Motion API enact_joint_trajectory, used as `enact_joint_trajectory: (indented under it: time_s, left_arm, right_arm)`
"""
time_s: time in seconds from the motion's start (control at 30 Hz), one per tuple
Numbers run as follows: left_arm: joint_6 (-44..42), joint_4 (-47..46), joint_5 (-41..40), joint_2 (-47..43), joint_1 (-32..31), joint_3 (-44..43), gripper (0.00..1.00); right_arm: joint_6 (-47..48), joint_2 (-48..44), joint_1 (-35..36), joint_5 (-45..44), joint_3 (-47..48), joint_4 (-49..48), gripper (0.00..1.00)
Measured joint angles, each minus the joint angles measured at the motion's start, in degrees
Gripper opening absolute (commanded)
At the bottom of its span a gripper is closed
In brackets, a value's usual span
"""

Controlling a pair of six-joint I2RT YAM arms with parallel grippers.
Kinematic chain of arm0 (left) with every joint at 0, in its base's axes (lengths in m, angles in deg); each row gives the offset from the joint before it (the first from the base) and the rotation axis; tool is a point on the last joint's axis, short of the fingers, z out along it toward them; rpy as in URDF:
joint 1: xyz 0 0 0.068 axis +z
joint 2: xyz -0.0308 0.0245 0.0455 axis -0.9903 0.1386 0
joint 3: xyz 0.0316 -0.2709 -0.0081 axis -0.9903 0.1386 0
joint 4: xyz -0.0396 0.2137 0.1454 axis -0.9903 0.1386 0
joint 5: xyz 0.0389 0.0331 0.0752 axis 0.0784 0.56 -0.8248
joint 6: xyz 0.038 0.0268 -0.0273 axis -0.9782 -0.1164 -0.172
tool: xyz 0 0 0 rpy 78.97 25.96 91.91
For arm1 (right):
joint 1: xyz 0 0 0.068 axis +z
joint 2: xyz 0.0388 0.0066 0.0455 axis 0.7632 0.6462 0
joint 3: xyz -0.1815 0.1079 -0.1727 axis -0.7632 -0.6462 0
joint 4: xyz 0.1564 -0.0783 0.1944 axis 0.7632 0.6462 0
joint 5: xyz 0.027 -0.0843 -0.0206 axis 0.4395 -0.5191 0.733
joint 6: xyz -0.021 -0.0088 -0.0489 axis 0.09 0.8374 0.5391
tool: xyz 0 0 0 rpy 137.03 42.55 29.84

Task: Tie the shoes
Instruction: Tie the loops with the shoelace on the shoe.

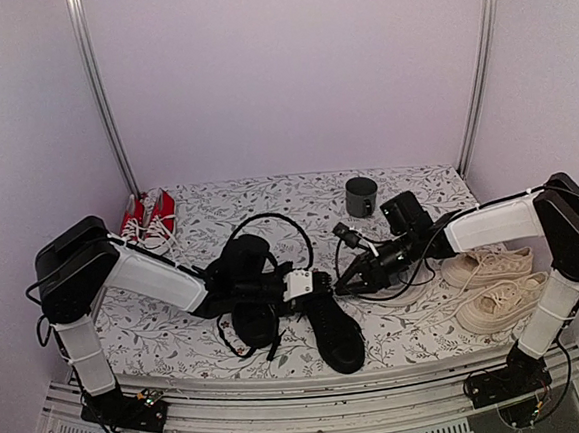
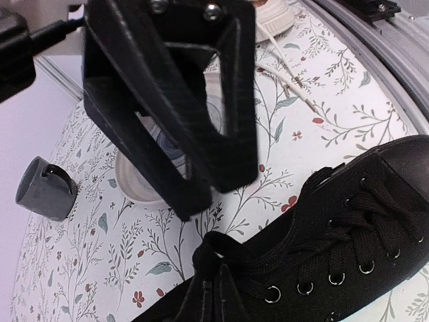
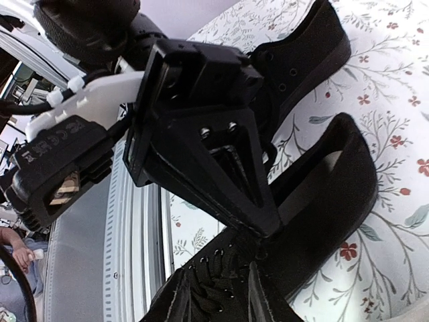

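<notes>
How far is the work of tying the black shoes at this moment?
No finished bow shows. The nearer black shoe is laced through its eyelets, but its laces lie loose by the tongue. In hand: the left gripper is shut at that shoe's opening, with the right gripper just opposite. The other black shoe lies mostly under the left arm. Both knots remain.

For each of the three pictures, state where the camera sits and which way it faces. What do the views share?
Top external: above and behind the arms, looking down on the table; both arms show.
Left wrist: on the left arm, facing a black shoe and grey cup; shut left gripper shows.
Right wrist: on the right arm, facing the left gripper.
Shared: that black shoe appears in all three.
</notes>
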Motion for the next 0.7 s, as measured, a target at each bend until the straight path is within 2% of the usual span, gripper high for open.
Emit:
enact_joint_trajectory:
  time_s: [0.17,0.4,0.7]
  left_arm:
    - [0.1,-2.8,-1.1,0.0,0.0,1.6,0.00]
    - [0.8,-5.1,-1.4,0.1,-0.1,1.9,0.00]
    - [1.3,-6.5,-1.9,0.1,-0.1,2.5,0.00]
  right_arm:
    - [-1.3,1.0,-2.5,0.6,1.0,-2.2,0.16]
    - [-3.0,9.0,-2.7,1.9,5.3,-5.3,0.14]
    - [-3.2,10.4,-1.6,7.8,4.7,-7.8,0.13]
